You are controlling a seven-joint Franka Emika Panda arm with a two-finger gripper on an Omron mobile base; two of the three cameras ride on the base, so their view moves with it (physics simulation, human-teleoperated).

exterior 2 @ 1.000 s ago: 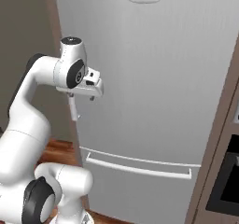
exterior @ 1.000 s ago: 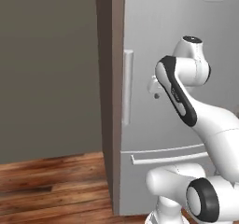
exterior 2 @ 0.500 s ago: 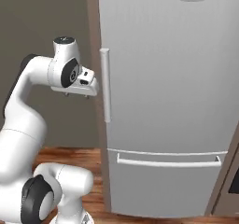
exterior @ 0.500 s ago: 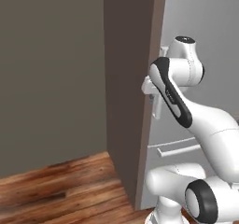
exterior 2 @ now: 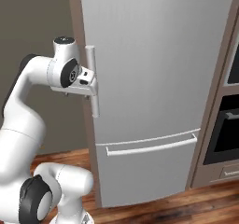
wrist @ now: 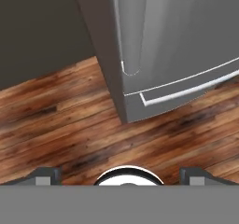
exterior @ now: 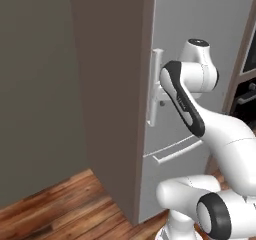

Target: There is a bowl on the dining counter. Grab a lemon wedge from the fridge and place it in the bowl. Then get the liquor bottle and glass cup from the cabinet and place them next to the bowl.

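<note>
I'm looking at the fridge [exterior 2: 154,83], silver-grey, door shut, standing tall against a grey wall on its left and a dark oven unit [exterior 2: 223,125] on its right. My end effector [exterior 2: 88,84] is still well short of the vertical bar handle [exterior 2: 92,80], up near its middle. Its jaws are spread wide and grip nothing that I can see; in the hand view the two fingertips [wrist: 46,175] sit far apart at the bottom edge, pointing down at the wood floor [wrist: 56,125]. The lower drawer [exterior 2: 149,171] with its long horizontal pull [exterior 2: 151,146] is closed below the door.
</note>
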